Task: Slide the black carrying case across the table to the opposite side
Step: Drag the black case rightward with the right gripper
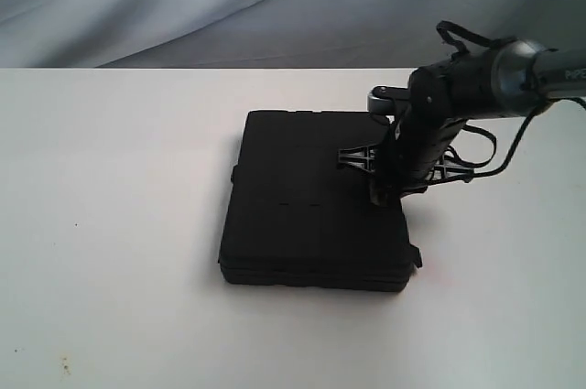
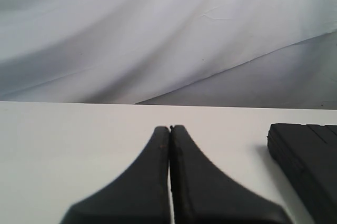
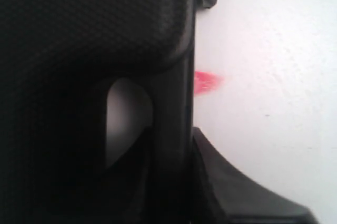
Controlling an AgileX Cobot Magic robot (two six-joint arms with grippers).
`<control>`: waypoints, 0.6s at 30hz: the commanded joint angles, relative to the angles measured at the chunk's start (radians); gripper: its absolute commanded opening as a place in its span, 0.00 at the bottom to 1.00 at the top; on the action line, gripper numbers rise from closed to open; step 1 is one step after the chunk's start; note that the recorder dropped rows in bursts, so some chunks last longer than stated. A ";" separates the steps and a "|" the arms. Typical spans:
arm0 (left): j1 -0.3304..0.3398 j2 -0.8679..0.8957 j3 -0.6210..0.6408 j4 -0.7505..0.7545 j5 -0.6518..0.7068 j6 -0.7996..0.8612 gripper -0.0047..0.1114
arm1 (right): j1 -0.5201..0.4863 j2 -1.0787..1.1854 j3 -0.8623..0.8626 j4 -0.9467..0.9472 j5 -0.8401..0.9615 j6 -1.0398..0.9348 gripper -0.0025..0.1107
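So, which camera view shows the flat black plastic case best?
The exterior view: it shows the flat matte black plastic case almost whole on the white table. The left wrist view catches only one corner; the right wrist view only its handle cut-out.

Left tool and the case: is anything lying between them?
No. The left wrist view shows only bare white table between the shut left tool and the case.
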State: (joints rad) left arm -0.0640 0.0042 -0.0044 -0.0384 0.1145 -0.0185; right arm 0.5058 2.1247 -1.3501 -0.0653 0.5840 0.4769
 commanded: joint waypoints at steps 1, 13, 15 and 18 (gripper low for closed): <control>0.003 -0.004 0.004 -0.006 -0.006 -0.002 0.04 | -0.050 -0.026 0.027 -0.062 -0.004 -0.032 0.02; 0.003 -0.004 0.004 -0.006 -0.006 -0.002 0.04 | -0.127 -0.026 0.027 -0.085 0.009 -0.121 0.02; 0.003 -0.004 0.004 -0.006 -0.006 -0.002 0.04 | -0.142 -0.026 0.027 -0.093 0.017 -0.148 0.02; 0.003 -0.004 0.004 -0.006 -0.006 -0.002 0.04 | -0.157 -0.026 0.027 -0.096 0.023 -0.170 0.02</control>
State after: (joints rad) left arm -0.0640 0.0042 -0.0044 -0.0384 0.1145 -0.0185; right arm 0.3672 2.1122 -1.3278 -0.1074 0.5894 0.3348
